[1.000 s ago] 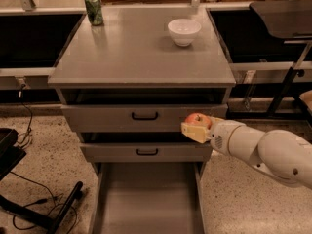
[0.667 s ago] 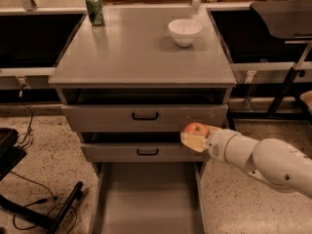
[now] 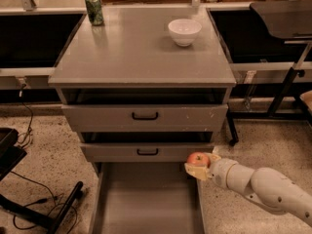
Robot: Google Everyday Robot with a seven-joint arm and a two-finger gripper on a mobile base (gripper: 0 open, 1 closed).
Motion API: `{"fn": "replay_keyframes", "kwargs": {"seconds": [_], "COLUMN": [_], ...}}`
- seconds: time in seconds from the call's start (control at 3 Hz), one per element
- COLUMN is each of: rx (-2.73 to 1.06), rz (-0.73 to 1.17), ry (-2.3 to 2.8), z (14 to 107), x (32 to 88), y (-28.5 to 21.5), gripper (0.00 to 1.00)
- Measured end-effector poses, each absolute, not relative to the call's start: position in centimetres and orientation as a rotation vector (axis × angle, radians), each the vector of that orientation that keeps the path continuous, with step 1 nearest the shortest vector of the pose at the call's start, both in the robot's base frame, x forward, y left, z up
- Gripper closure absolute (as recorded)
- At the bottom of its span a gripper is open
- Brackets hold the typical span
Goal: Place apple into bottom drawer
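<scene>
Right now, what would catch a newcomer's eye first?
The red apple, held in the pincer by the right wall of the open bottom drawer. Next, the white bowl and green can on the cabinet top.

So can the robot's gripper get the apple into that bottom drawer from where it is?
Probably yes. The gripper holds the apple right above the right wall of the bottom drawer, which is pulled out, and nothing shows between them. It likely needs a small move left first.
</scene>
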State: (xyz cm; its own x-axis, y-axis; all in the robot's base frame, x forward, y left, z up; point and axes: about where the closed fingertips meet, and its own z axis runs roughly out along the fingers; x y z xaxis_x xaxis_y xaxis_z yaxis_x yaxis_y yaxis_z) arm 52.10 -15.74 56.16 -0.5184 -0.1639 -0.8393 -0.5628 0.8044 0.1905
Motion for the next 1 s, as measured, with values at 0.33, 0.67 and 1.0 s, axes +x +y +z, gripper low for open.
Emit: {"fn": "replay_keyframes", "kwargs": {"seconds": [0.33,0.67,1.0], "rx": [-0.527,-0.477,-0.494], "rz": [0.605,0.647,0.648], "ry": [2.105,2.148,2.158], "z": [50.9,46.9,46.4], "x": [51.6,51.3,51.7], "y": [-17.8,-18.9,-18.3], "gripper": [1.00,1.00,1.00]}}
